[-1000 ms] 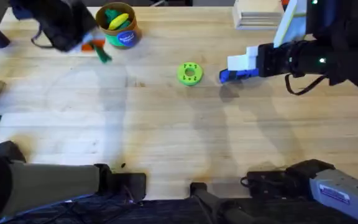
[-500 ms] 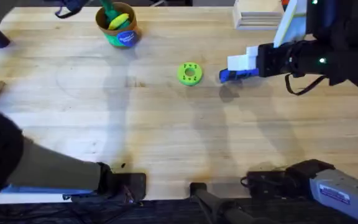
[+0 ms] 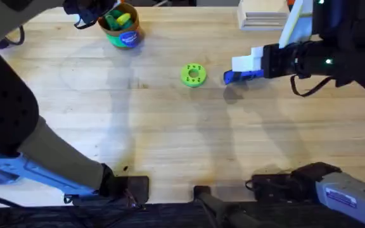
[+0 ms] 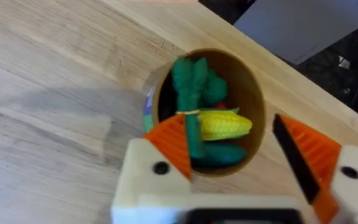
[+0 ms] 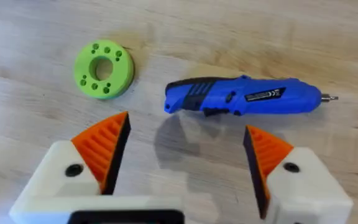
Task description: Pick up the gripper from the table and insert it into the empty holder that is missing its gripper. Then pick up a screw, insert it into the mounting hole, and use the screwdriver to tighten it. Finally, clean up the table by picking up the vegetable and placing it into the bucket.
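Left end effector released over bucket at table's far edge, right end effector open above screwdriver

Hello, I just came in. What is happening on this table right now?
Two robot arms are working at a wooden table. The left claw hangs open over the bucket at the far left. The dark green vegetable lies inside the bucket beside a yellow toy corn. The right claw is open above the blue screwdriver, which lies flat on the table next to a green disc. Neither claw holds anything, but the cleanup does not look finished.
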You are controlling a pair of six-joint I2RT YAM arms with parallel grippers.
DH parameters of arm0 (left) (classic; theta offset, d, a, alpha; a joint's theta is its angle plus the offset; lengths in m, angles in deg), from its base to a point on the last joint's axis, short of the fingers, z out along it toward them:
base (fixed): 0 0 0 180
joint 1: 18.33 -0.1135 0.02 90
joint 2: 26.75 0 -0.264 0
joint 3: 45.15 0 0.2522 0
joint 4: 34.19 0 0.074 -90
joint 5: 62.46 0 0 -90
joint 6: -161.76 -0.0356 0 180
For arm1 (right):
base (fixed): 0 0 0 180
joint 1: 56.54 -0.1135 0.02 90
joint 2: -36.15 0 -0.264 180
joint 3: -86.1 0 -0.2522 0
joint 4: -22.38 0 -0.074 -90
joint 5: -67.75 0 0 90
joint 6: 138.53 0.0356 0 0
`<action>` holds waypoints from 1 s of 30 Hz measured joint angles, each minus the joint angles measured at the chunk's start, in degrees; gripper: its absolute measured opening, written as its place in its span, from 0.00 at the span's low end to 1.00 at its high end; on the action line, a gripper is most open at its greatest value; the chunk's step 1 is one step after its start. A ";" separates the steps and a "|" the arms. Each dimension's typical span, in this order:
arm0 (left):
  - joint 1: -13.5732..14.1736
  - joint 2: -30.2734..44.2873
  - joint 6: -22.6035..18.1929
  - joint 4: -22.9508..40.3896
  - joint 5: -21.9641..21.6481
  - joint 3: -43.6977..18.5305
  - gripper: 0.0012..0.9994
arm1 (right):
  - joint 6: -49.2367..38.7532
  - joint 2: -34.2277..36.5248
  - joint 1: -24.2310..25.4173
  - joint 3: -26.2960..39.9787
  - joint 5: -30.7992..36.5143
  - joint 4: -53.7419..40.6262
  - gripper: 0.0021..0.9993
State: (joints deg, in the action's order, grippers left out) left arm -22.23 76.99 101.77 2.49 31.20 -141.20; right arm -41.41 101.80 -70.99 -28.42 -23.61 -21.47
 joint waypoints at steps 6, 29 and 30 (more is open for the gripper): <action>0.00 0.00 0.19 0.50 0.26 0.00 0.99 | 0.00 0.00 0.00 0.00 0.00 0.02 0.99; 9.09 -27.54 -16.72 55.79 10.55 -2.32 0.99 | -0.73 -17.39 4.20 8.35 0.00 -13.81 0.99; 9.11 -27.52 -16.85 56.66 10.54 -2.32 0.99 | -0.73 -17.85 4.20 8.35 0.00 -13.81 0.99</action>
State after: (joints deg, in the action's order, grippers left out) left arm -13.12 49.48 84.92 59.14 41.73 -143.51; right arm -42.14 83.95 -66.80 -20.07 -23.61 -35.28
